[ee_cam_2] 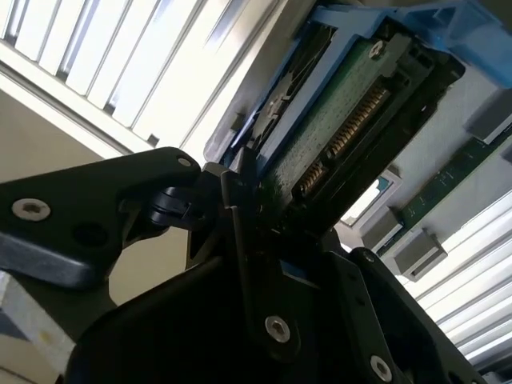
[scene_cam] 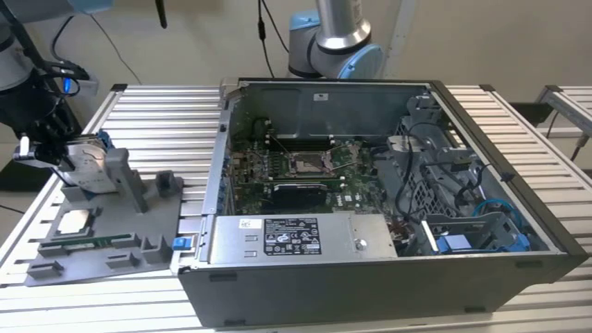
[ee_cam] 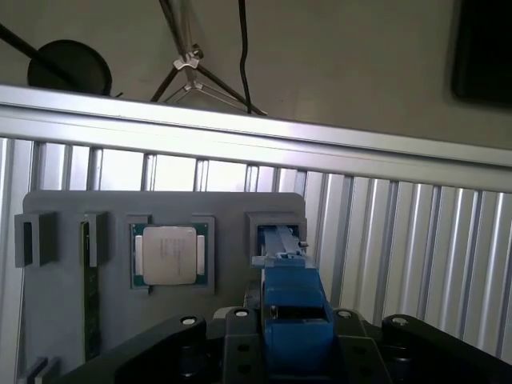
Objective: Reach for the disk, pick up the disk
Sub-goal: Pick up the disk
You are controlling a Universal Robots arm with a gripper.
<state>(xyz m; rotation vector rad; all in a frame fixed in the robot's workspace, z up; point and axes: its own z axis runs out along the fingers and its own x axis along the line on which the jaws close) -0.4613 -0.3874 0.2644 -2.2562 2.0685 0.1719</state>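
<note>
The gripper (scene_cam: 48, 154) is clamped on the disk (scene_cam: 90, 158), its black fingers (ee_cam_2: 240, 216) drawn in narrow against the drive's two broad faces, with little more than the drive's thickness between them. In the first wrist view the disk's (ee_cam: 294, 308) blue rail runs straight out from between the gripper's (ee_cam: 293, 324) linkage arms. Its far end sits in a raised slot of the grey fixture tray (ee_cam: 232, 216). The second wrist view shows the disk's (ee_cam_2: 336, 120) green circuit-board side and connector pins, with one finger pressed flat against that side. The disk stands on edge near the back corner of the tray (scene_cam: 148, 229), which lies along the edge of the slatted table (scene_cam: 166, 118) at the exterior view's left. A square silver chip (ee_cam: 170, 254) rests in the tray pocket just beside the disk's slot. An open computer case (scene_cam: 518, 229) sits well apart, at the table's middle.
</note>
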